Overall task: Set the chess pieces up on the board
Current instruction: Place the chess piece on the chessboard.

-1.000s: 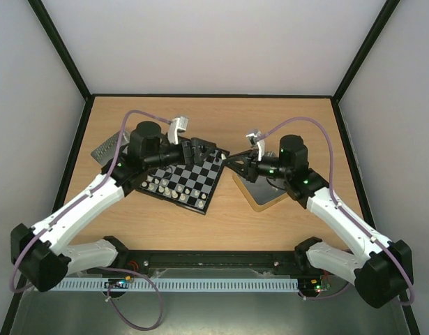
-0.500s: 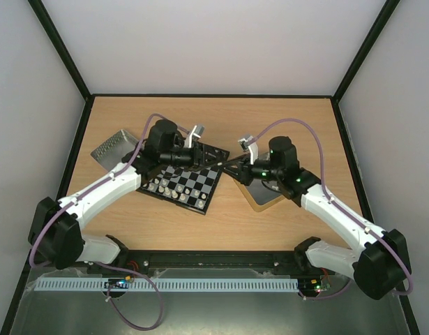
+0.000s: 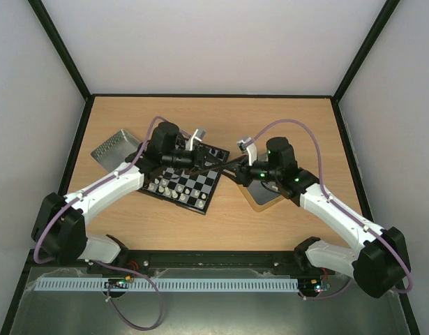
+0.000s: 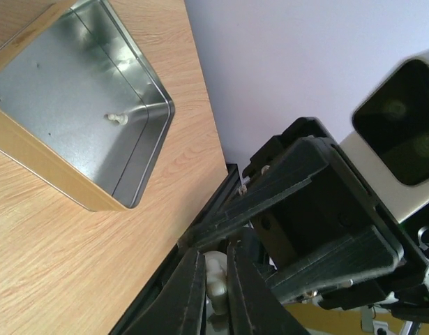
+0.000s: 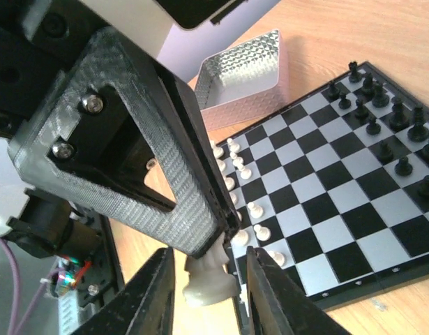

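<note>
I see a cream chess piece [image 5: 208, 279] hanging just off the right corner of the board [image 5: 340, 202], my left jaws clamped on it and my right jaws slightly parted either side of it. The board lies on a pale wood-grain bench [image 3: 284, 122], a silver tray [image 3: 115, 146] to its left, a gold-sided tin [image 4: 54, 174] to its right; plain pale walls [image 3: 214, 49] close in behind it.

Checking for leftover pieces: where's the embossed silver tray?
Top view: the silver tray lies left of the chessboard, just beyond its far-left corner.
</note>
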`<state>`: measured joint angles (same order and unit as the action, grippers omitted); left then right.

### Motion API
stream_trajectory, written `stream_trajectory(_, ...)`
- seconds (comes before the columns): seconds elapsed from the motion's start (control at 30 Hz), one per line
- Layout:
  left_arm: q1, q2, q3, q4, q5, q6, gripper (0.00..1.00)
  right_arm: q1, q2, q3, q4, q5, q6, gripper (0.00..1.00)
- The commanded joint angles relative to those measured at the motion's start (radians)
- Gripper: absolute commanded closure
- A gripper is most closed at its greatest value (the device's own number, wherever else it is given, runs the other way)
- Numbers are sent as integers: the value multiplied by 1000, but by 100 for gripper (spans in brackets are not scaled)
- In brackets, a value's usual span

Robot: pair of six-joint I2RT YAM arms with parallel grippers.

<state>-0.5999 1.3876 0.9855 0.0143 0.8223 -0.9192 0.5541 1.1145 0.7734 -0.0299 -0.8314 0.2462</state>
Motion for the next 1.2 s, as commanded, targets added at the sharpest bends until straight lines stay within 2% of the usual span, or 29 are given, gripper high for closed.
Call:
stream_trajectory(0.0, 0, -7, -19, 10, 8, 29, 97, 9, -2, 37, -16, 23, -8, 60)
stream_trajectory(0.1, 2, -30, -15, -41, -55, 84, 98, 9, -30, 27, -21, 58, -11, 42)
stream_trajectory(0.23, 3, -69, -16, -117, -198, 181, 98, 9, -71, 17, -14, 101, -5, 31)
stream_trajectory(0.33, 1, -109, -26, -177, -340, 264, 98, 9, -98, 10, 1, 161, 17, 27)
stream_trajectory(0.47, -27, -163, -74, -244, -575, 346, 98, 9, -125, -1, 26, 387, 74, 24)
stream_trajectory(0.63, -170, -197, -133, -308, -893, 397, 97, 9, -131, -3, 26, 712, 151, 22)
stream_trajectory(0.77, -262, -189, -176, -343, -1048, 370, 98, 9, -131, -6, 31, 825, 185, 20)
stream_trajectory(0.93, -293, -197, -237, -345, -1100, 335, 98, 9, -125, -16, 31, 894, 208, 18)
stream_trajectory(1.17, -299, -151, -325, -244, -1003, 358, 97, 9, -112, -21, 25, 963, 233, 17)
